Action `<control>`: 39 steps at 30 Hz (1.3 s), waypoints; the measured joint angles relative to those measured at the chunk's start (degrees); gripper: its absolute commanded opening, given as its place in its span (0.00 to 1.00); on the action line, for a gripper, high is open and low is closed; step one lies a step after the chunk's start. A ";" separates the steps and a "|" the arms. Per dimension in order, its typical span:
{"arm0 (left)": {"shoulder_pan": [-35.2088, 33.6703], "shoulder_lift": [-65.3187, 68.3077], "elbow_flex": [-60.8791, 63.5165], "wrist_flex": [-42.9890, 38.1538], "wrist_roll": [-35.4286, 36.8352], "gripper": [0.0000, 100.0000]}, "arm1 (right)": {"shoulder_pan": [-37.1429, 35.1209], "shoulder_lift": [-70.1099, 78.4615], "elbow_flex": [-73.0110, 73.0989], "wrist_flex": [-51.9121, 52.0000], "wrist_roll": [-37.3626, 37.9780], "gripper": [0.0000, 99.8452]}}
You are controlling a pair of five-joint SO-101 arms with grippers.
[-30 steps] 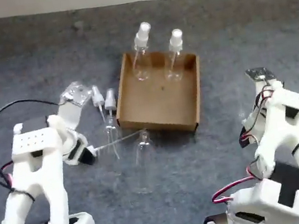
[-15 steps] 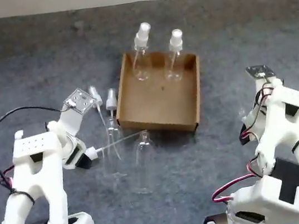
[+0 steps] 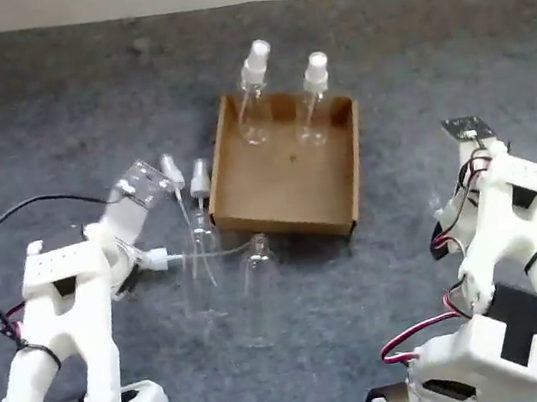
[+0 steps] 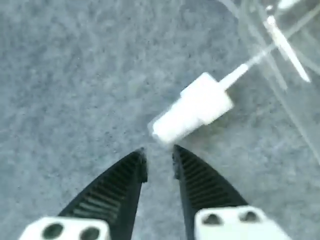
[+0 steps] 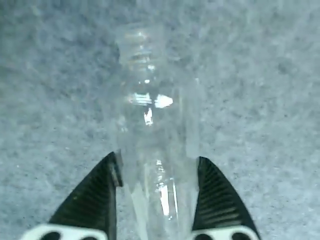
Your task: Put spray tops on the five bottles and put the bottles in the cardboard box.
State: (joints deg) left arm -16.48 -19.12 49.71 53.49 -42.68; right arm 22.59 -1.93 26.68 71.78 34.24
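Two capped bottles (image 3: 255, 112) stand along the box's (image 3: 287, 220) far edge; three remain. The right gripper (image 5: 155, 167) clasps a bare bottle (image 5: 150, 110); the left gripper (image 4: 159, 156), barely parted and empty, faces a loose top (image 4: 192, 109).

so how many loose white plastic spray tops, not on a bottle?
3 spray tops. Two sit side by side beside the brown cardboard box, on the left arm's side; the third lies ahead of the left gripper, its tube toward the uncapped clear bottles. None looks hidden.
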 measured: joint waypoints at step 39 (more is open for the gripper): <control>8.09 0.00 -6.51 5.98 77.89 0.23 | -2.02 0.00 0.00 0.00 0.00 0.00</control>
State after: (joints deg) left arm -8.40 -19.12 43.21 59.47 35.21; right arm 20.57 -1.93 26.68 71.78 34.24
